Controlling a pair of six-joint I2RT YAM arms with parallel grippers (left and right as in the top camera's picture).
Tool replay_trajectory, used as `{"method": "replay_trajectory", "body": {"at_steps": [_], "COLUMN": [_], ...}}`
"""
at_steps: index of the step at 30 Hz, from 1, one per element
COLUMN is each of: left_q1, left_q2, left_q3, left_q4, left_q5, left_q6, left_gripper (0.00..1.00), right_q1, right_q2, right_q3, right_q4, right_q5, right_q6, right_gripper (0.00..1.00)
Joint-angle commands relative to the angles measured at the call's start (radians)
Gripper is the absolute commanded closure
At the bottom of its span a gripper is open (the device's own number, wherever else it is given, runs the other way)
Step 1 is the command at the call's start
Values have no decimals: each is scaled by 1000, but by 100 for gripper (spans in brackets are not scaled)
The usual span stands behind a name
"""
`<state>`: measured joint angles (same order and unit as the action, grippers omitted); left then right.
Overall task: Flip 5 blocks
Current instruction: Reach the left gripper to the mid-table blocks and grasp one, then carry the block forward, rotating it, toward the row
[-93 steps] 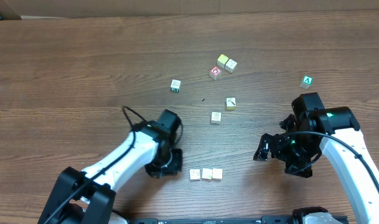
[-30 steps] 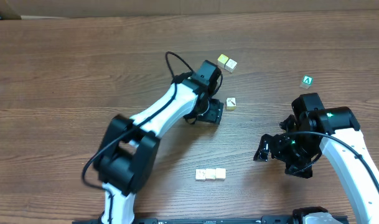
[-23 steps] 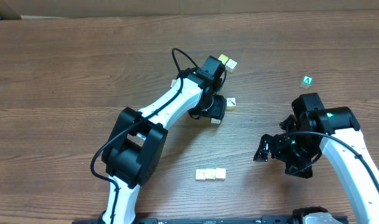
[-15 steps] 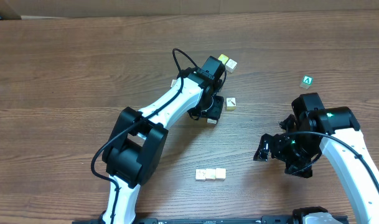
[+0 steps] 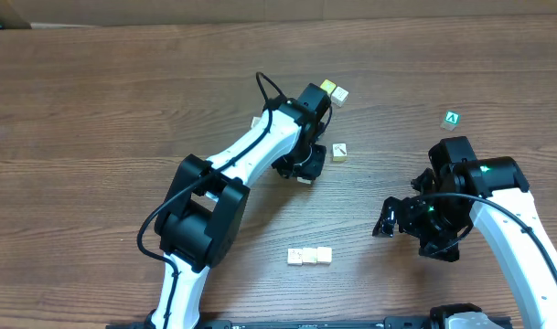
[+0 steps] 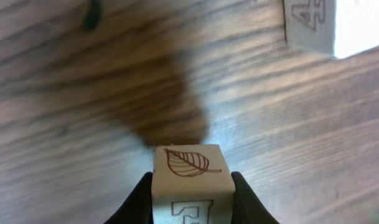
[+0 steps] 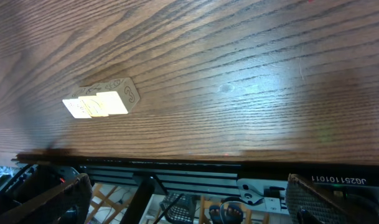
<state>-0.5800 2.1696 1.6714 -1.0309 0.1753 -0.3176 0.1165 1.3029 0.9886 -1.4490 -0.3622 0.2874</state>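
Blocks [image 5: 310, 256] lie scattered on a dark brown wood-grain table [image 5: 95, 137]

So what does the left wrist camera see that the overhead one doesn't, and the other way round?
Only the left wrist: the leaf drawing on the block squeezed between its fingers. Only the overhead: the right arm, the right gripper, the row of three blocks and the green cube. Both: the wooden table and the left gripper.
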Motion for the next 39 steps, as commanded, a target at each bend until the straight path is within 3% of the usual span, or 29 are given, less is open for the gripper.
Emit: {"method": "replay_trajectory", "body": {"at_steps": [1, 9, 13, 18, 28, 32, 39], "left_q1": [11, 8, -9, -45, -178, -196, -193], "left_q2": [-14, -184, -330, -517, -757, -756, -756], "left_q3": [114, 117, -24, -312, -846, -965, -1022], "left_q4": [-87, -251, -251, -170, 120, 225, 335], "left_q5": [-90, -203, -231, -222, -15, 10, 2], "left_q6": [-5, -89, -147, -248, -438, -500, -493], "left_gripper": [91, 95, 95, 95, 96, 96, 92], "right_q1": [-5, -5, -5, -5, -5, -5, -5], "right_q2": [0, 0, 0, 0, 0, 0, 0], "right_q3": [19, 19, 19, 19, 19, 19, 19], "right_q4": [2, 0, 0, 0, 7, 4, 3], "right_q5": [-6, -6, -5, -5, -5, -5, -6], "right_q6": [-6, -7, -7, -7, -7, -7, -6], "right_gripper": [0, 0, 0, 0, 0, 0, 0]}}
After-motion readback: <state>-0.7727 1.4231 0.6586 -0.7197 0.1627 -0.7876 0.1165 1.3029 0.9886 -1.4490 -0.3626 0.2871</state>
